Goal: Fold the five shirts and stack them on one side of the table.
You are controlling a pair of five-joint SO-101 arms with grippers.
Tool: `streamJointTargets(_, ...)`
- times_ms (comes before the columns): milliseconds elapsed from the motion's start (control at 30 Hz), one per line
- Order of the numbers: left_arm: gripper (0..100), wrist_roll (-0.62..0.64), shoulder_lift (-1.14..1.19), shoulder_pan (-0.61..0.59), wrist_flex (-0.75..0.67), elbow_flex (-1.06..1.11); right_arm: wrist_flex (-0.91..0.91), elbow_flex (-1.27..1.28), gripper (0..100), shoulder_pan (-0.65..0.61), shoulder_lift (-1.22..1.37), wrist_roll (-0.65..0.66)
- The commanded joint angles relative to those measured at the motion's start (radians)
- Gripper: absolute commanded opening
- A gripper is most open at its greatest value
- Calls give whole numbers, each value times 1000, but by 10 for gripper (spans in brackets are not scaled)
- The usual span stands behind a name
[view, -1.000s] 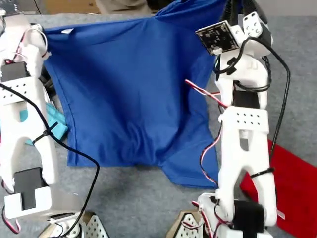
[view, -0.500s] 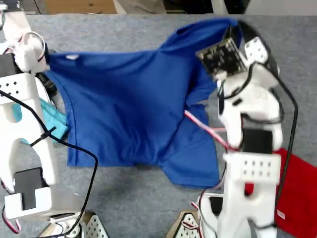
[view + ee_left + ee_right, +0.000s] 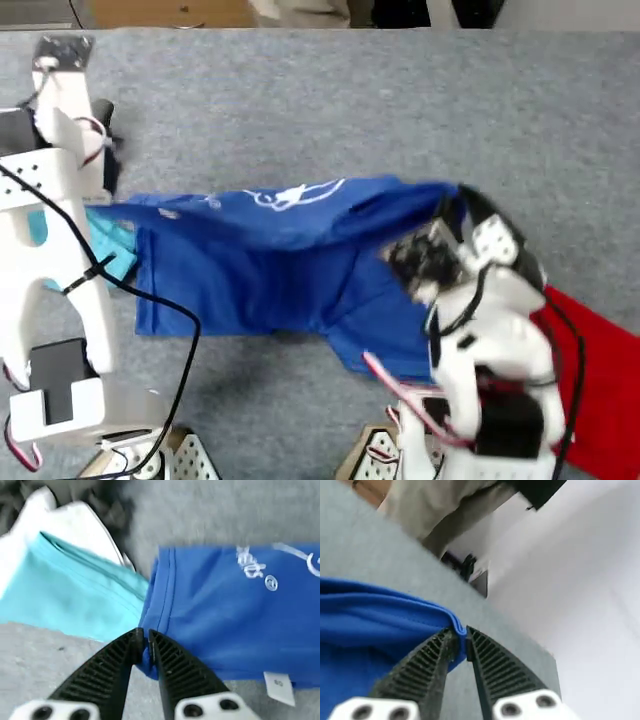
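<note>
Found the left tool clamped on a doubled edge of the blue shirt, with blue cloth pinched between its ribbed fingers. Saw, just past that edge, a teal shirt lying against the blue one, and beyond it a white cloth, blurred and cut off at the frame. Noted a small white label at the blue hem and white print farther along, too smeared to read. Found the right tool likewise clamped on a blue hem, with the grey worktop running off behind it. From above, saw the blue shirt held up by its far edge between the two tools, only its near part lying on the worktop, print upward, its near right part hidden under the right arm. Saw a red shirt at the near right, partly behind that arm and cut off by the edge. Spotted the teal shirt tucked beside the left arm, mostly covered by it.
</note>
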Motion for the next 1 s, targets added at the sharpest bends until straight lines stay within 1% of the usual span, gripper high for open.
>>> streamJointTargets(0,19,-6,-10,-9,-48,137,172,25,4,-5,-127,68)
streamJointTargets(100,19,-6,-10,-12,-104,264,290,38,4,-5,-200,103)
streamJointTargets(200,19,-5,-12,-12,-166,379,361,38,4,31,-225,127)
streamJointTargets(333,19,-5,-62,-11,-244,525,410,38,4,108,-197,192)
streamJointTargets(433,19,-3,-136,-14,-319,594,382,38,4,134,-150,207)
streamJointTargets(500,19,14,-188,-14,-371,591,265,38,4,134,-102,199)
streamJointTargets(533,19,46,-213,-14,-400,578,176,38,4,134,-71,173)
streamJointTargets(667,19,195,-305,-12,-496,486,-275,31,4,134,70,57)
streamJointTargets(767,19,244,-372,-11,-528,400,-555,-5,4,140,168,21)
streamJointTargets(833,19,249,-418,-11,-525,344,-643,-74,4,142,216,9)
streamJointTargets(967,19,245,-533,-12,-523,282,-661,-246,4,157,246,2)
